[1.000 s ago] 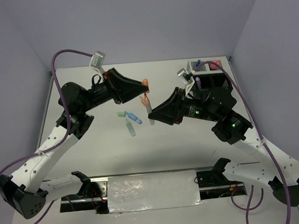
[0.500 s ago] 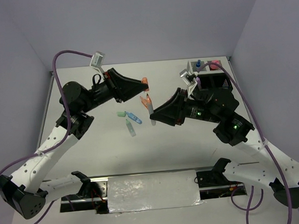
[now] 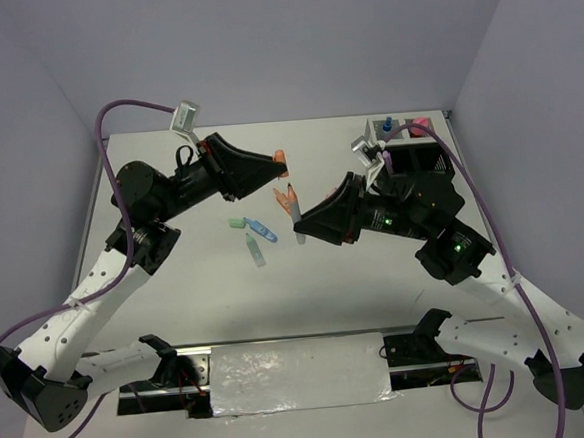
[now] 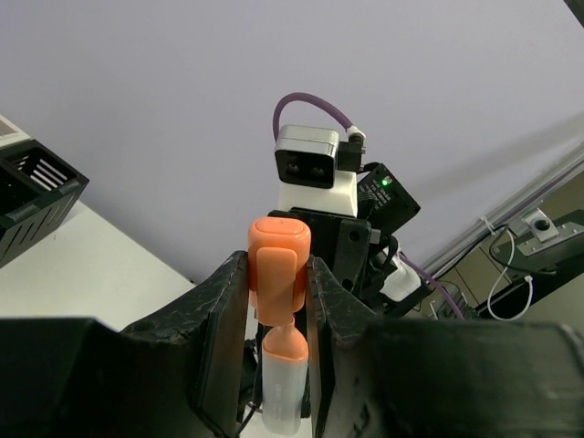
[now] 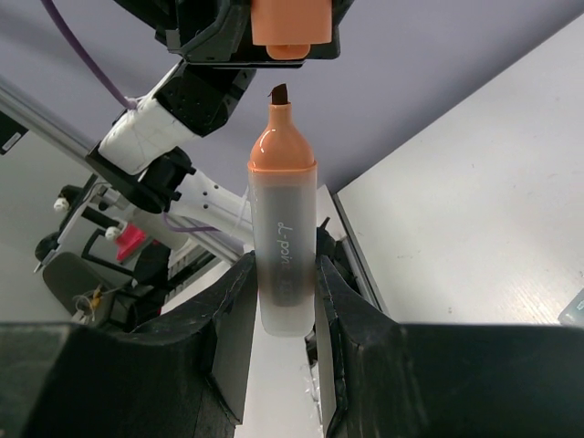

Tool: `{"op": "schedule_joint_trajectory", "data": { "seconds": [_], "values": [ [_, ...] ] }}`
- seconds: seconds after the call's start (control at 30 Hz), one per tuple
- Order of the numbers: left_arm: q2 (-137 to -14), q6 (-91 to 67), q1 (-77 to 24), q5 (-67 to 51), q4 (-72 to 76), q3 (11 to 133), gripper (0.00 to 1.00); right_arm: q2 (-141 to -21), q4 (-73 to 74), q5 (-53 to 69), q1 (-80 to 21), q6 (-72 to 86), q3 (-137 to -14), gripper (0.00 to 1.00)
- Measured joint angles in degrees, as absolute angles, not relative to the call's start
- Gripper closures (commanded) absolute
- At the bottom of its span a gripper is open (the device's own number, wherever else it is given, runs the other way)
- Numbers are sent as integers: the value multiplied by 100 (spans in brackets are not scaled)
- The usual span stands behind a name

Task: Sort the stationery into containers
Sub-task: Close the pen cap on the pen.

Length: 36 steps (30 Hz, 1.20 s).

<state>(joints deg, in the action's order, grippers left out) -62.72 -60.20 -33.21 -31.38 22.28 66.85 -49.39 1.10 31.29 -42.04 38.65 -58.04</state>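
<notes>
Left claw (image 4: 276, 274) is clenching an orange cap (image 4: 278, 260) between its fingers, the cap's flat end sticking out past the fingertips. Right claw (image 5: 285, 274) is gripping the matching marker (image 5: 283, 246) by its frosted barrel, with the chisel tip bared and pointing at the cap, which is hanging just beyond that tip without touching it. The barrel's lower end is sticking out past the right claw's fingers, and its lettering is only partly readable. From above, both claws are meeting nose to nose over the table (image 3: 307, 288). Nearer the arm bases than the left claw, a green piece (image 3: 237, 223), a blue piece (image 3: 263, 229) and a pale marker (image 3: 255, 250) are lying loose. Behind the right claw, its own arm is covering much of the black organiser (image 3: 416, 155). The white box (image 3: 376, 131) is peeking out beside it. Pink and blue things are standing up there, but which container is holding them I cannot tell.
</notes>
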Motion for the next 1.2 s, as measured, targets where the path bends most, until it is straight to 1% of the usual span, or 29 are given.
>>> {"op": "schedule_joint_trajectory", "data": {
  "seconds": [0.7,1.03,1.2],
  "values": [
    [-6187,-6034,-3321,-3310,2508,6549,98,-5186,-82,3498,-4049,3983,-5913,92],
    [-6219,-6198,-3321,-3548,2928,6436,98,-5280,-231,3577,-3977,4016,-6018,92],
    [-6311,-6246,-3312,-3586,3177,6436,98,-5461,-292,3881,-3756,4018,-6241,92]
  ]
}}
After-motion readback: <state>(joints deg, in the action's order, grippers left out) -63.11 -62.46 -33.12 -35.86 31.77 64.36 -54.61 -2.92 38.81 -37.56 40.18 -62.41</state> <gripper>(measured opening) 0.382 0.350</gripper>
